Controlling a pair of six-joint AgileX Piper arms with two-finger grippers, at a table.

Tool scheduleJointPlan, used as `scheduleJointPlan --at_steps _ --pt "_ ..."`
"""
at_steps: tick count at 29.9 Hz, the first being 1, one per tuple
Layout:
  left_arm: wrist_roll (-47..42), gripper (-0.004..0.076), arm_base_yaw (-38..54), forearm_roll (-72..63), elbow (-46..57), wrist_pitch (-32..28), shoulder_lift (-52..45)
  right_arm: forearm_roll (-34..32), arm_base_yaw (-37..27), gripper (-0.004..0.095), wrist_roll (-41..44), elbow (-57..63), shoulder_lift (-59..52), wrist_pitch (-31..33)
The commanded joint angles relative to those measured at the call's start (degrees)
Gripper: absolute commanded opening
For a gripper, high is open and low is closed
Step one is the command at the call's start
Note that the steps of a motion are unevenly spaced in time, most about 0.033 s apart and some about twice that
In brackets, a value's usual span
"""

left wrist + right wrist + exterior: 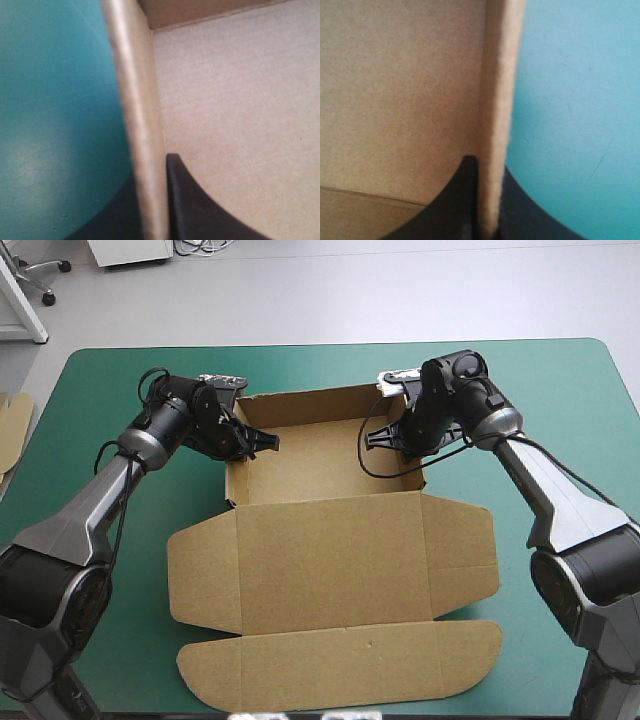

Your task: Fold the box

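- The box [330,540] lies on the teal-green table [560,390], its long rounded flap [340,665] the part nearest the table's near edge.
- Just beyond that flap the lid [330,550] lies flat and open, with a side flap spread out at each end.
- Beyond the lid, the far part of the box stands up as an open tray [320,460] with its walls raised.
- The left claw [262,443] is clenched on the tray's left wall [142,125]. One black finger is inside the tray against the brown board and the other is outside over the teal-green cover.
- The right claw [385,437] is clamped on the tray's right wall [500,75] in the same way, one finger inside and one outside, with the board upright between them.
- The tray's far wall [310,405] stands upright between the two claws.
- Well to the left of the box, at the table's left edge, an edge of spare board [12,425] shows.
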Motion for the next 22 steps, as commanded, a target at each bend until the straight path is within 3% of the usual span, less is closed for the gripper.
scheduleJointPlan --at_steps 1,22 --pt "2.8 -0.0014 -1.3 -2.0 -1.5 0.2 -2.6 1.3 0.0 -0.0018 -1.8 0.0 -3.3 0.1" --pt "2.8 -0.0014 -1.4 -2.0 -1.5 1.8 1.4 1.2 0.0 -0.0018 -1.8 4.6 -1.6 -0.5"
